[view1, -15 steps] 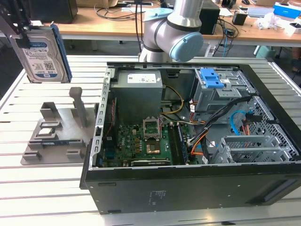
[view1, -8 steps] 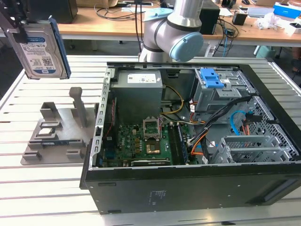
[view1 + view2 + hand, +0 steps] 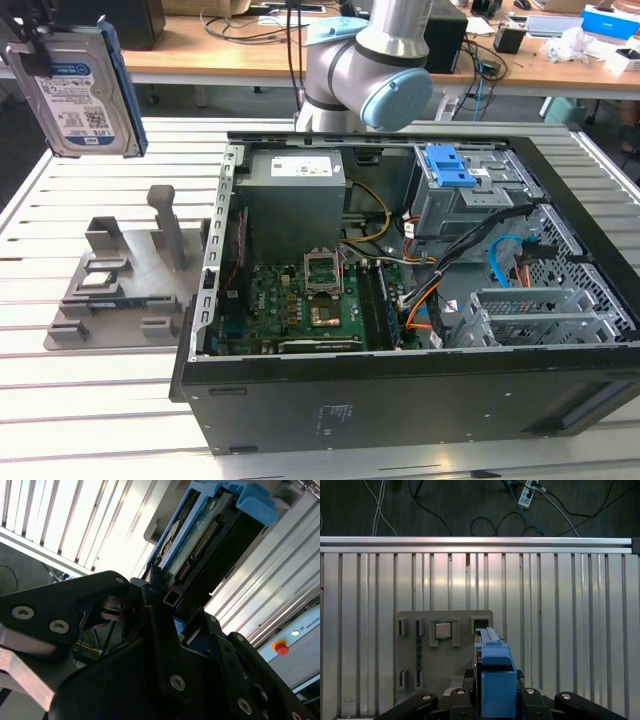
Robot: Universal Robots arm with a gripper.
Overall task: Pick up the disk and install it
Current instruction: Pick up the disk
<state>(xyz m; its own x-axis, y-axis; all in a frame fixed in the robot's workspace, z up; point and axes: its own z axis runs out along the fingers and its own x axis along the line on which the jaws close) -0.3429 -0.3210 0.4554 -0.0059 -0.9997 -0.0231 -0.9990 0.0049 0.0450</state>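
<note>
The disk (image 3: 85, 95), a silver hard drive with a white-and-blue label and blue side rails, hangs upright at the exterior view's upper left, high above the grey stand (image 3: 125, 280). My gripper (image 3: 28, 35) is shut on its top edge. In the second wrist view the disk (image 3: 200, 535) juts edge-on from the gripper (image 3: 160, 587), with its connector side showing. In the first wrist view the disk's blue rail (image 3: 496, 677) sits between the black fingers (image 3: 470, 677), above the stand (image 3: 445, 645).
An open computer case (image 3: 300, 400) lies at the exterior view's right, with the motherboard, cables and a drive cage with a blue latch (image 3: 455, 165) exposed. The robot arm's base (image 3: 370, 70) stands behind it. The slatted metal table (image 3: 570, 630) ends at a rail (image 3: 480, 541).
</note>
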